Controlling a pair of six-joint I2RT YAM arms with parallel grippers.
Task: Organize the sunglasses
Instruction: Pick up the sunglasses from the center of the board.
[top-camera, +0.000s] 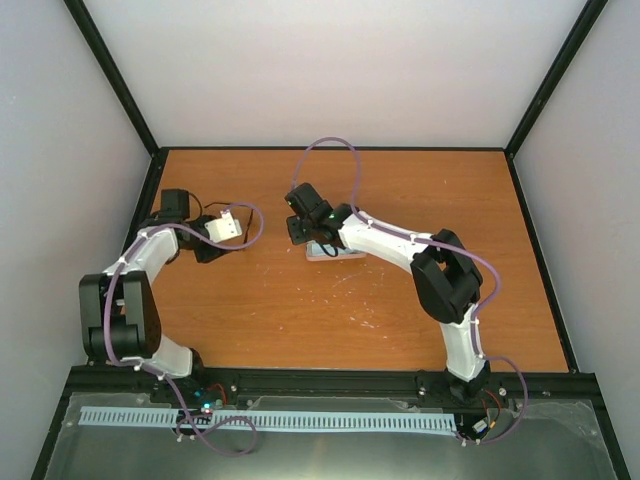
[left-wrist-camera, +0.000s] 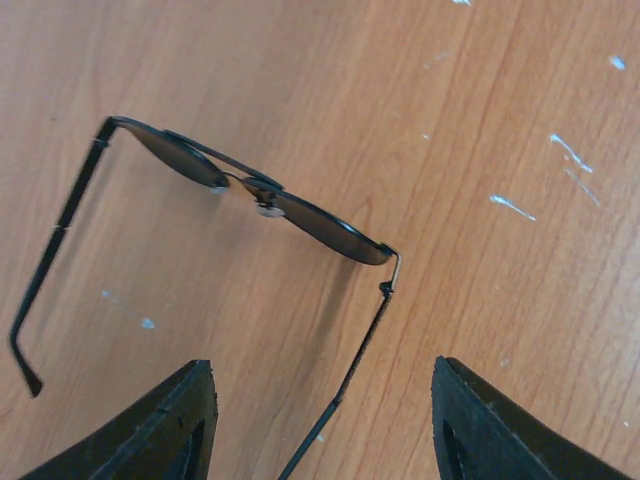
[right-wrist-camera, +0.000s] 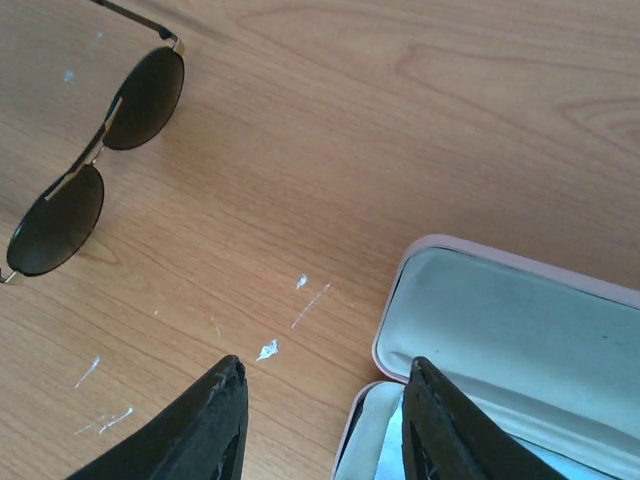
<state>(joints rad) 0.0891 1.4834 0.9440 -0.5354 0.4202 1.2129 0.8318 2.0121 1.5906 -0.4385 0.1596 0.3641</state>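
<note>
- Two dark fingers of the left gripper (left-wrist-camera: 320, 368) are framing the bottom of the left wrist view, standing well apart and gripping nothing.
- Just ahead of them the sunglasses (left-wrist-camera: 265, 195) are lying unfolded on the wooden table (left-wrist-camera: 480, 100). They're showing a thin black frame, a slim double bar across the bridge, two dark lenses seen almost edge-on, and long slim temples stretching back toward the camera.
- One temple is running down into the gap between the jaws, and as far as I can tell it's touching neither finger. The other is lying out to the left, its tip bending down.
- Turning to the right wrist view, the right gripper (right-wrist-camera: 322, 365) is also holding its jaws apart, with bare wood and the near corner of a case between them.
- The sunglasses (right-wrist-camera: 70, 215) are sitting in the upper left corner here, well apart from this gripper. The lenses are showing full face, rounded and brownish-dark, with a pale glint at the hinge.
- A pink case (right-wrist-camera: 400, 290) is lying open at the lower right with its pale lining showing, and one finger is hanging over its near edge.
- In the top external view, both robot arms are reaching in over the far left half of the table. The case (top-camera: 345, 254) is peeking out beneath the right wrist.
- From up there the glasses are looking too small for me to pick out, and I cannot tell how either pair of jaws is standing.
</note>
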